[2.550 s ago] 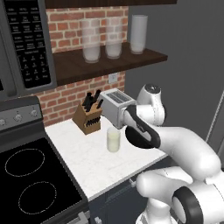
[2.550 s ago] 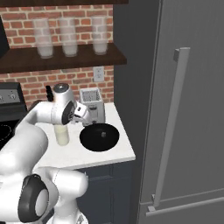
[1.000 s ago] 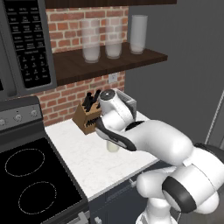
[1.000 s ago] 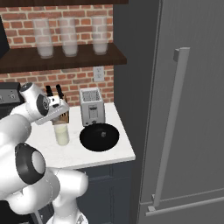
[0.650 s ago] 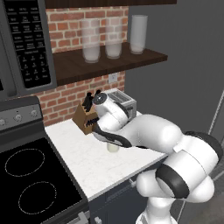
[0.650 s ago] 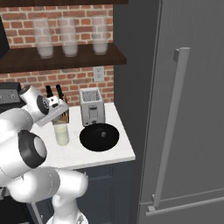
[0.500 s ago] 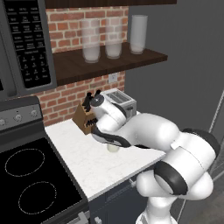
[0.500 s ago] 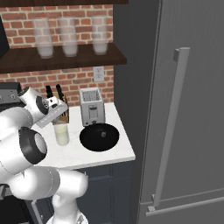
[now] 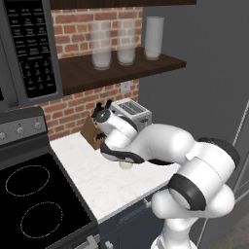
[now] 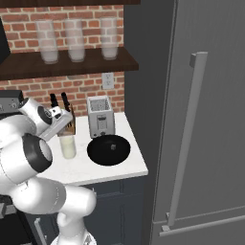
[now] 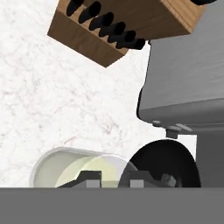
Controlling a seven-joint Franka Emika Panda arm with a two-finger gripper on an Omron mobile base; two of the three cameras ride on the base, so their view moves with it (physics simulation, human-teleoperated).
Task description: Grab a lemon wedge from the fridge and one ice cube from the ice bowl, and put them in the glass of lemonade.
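Note:
The glass of lemonade stands on the white counter in front of the knife block. My gripper hangs just above its rim, tilted down. In the hand view the glass of lemonade lies right under my gripper, whose tips are drawn in, and I make out nothing between them. The black ice bowl sits to the right of the glass, with a small grey lump in its middle. In the left base view my arm covers most of the glass. The fridge is closed. The lemon wedge is out of view.
A wooden knife block and a grey toaster stand against the brick wall behind the glass and the bowl. A black stove borders the counter on the left. Frosted glasses line the shelf above.
My hand has swung left from in front of the toaster to over the glass of lemonade. In the last half second it has barely moved.

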